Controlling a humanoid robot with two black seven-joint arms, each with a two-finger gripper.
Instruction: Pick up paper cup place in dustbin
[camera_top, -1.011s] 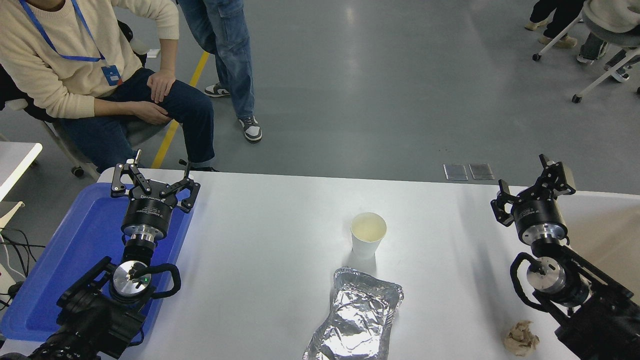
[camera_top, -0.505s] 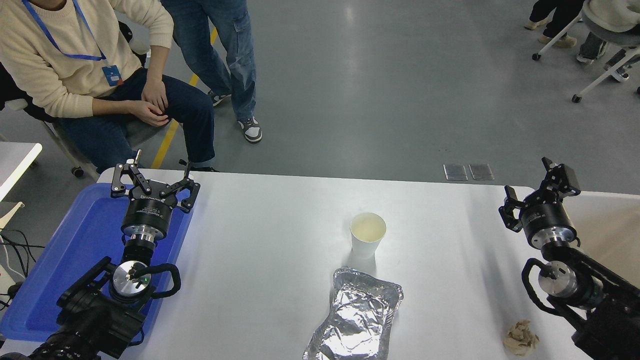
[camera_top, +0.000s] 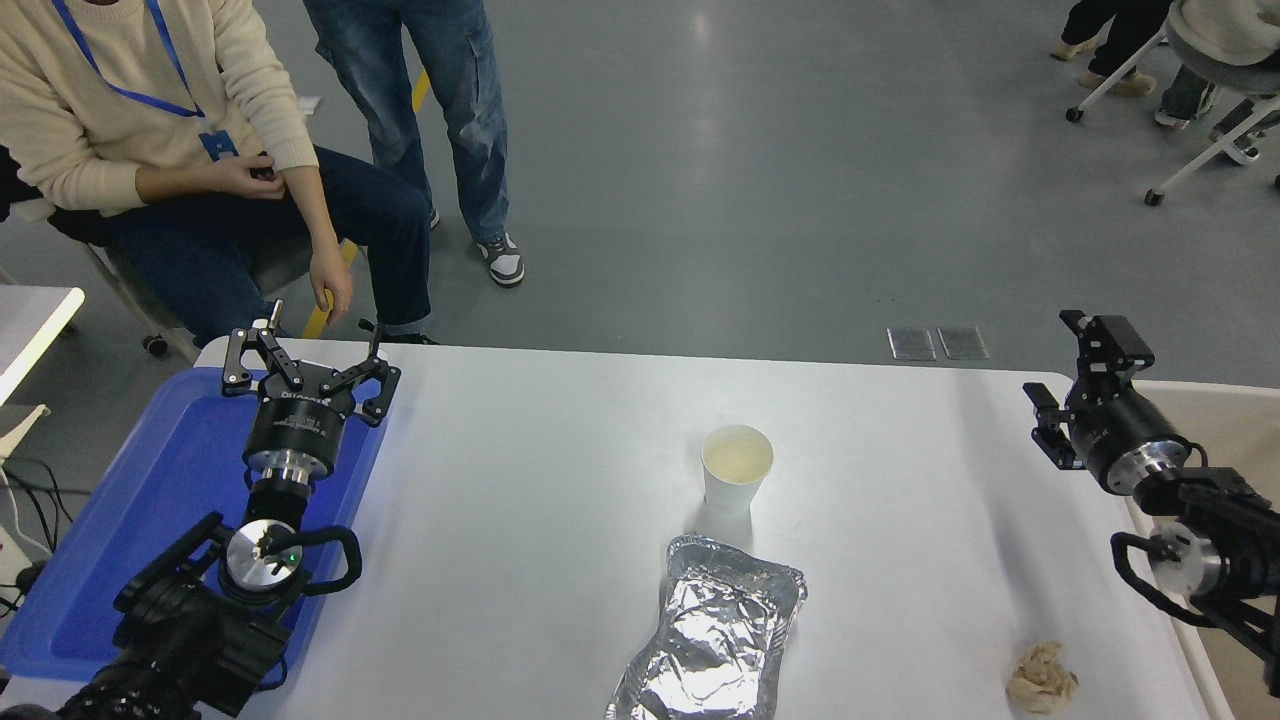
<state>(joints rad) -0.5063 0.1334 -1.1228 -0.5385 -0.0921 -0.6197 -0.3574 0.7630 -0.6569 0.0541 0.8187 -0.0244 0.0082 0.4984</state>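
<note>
The paper cup (camera_top: 737, 468) is seen standing upright and untouched near the middle of the white counter (camera_top: 540, 480), its mouth open upward, with a crumpled foil tray (camera_top: 715, 630) lying just on the near side of it. The right gripper (camera_top: 1068, 378) is held well apart from the cup, above the counter's right edge, its fingers spread apart and holding nothing. Part of the dustbin (camera_top: 1225, 430) is visible at the right border, just beyond that gripper, so the drop-off place is close to where the arm now is. The left gripper (camera_top: 308, 365) is parked over a blue tray (camera_top: 150, 500) at the lower left, fingers likewise spread and empty. A crumpled paper wad (camera_top: 1042, 677) lies near the counter's near right corner.

The step in hand is judged to be the very start: no approach to the cup is made yet, and nothing is grasped. For the next move, a reach leftward across the counter is called for, with the open fingers lowered around the cup's wall below the rim, clear of the foil tray, and closed lightly so that the thin wall is not crushed
</note>
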